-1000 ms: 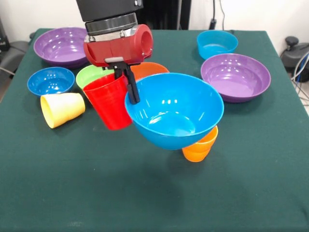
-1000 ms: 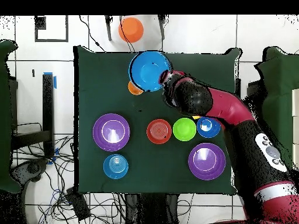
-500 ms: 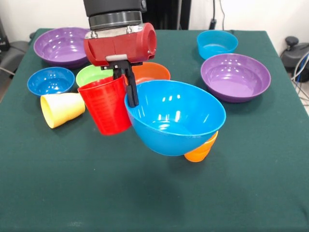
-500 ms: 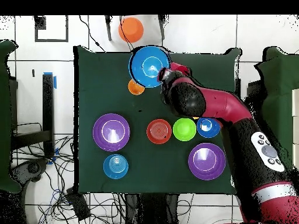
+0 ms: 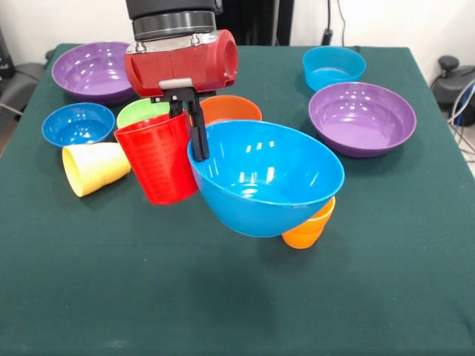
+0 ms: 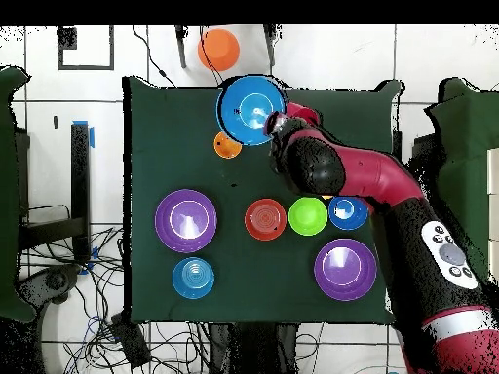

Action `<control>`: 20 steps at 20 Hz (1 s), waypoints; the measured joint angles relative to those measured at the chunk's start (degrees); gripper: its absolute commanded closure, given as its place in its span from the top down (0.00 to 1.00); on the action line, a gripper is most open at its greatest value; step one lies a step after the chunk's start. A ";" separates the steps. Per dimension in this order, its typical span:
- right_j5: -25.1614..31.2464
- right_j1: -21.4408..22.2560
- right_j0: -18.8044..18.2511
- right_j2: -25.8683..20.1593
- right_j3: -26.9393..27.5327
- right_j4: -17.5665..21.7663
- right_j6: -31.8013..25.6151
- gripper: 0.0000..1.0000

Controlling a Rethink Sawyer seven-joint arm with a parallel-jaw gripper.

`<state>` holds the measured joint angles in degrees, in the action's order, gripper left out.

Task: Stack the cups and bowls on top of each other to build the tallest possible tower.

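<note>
Currently the gripper (image 5: 194,130) is holding the large blue bowl (image 5: 266,185) aloft, fingers (image 5: 197,137) clamped on its rim; orange cup (image 5: 308,226) sitting partly beneath, toward the bowl's far-from-fingers side.

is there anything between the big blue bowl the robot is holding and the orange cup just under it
Nothing visible. The hand grips the big blue bowl by its rim, lifted and tilted. In the front view the bowl overlaps the orange cup, so whether they touch is unclear. The red cup is held aloft beside the bowl, not under it.
</note>
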<state>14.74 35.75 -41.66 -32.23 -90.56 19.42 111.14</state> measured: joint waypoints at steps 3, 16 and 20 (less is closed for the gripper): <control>0.00 0.00 -0.18 0.01 -0.01 0.00 0.00 0.00; -1.03 -0.13 -2.70 -2.59 -2.61 -1.09 0.00 0.00; -3.27 -0.21 -3.49 -4.05 -4.07 -1.10 0.00 0.00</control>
<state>11.47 35.55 -45.15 -36.27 -94.63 18.32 111.14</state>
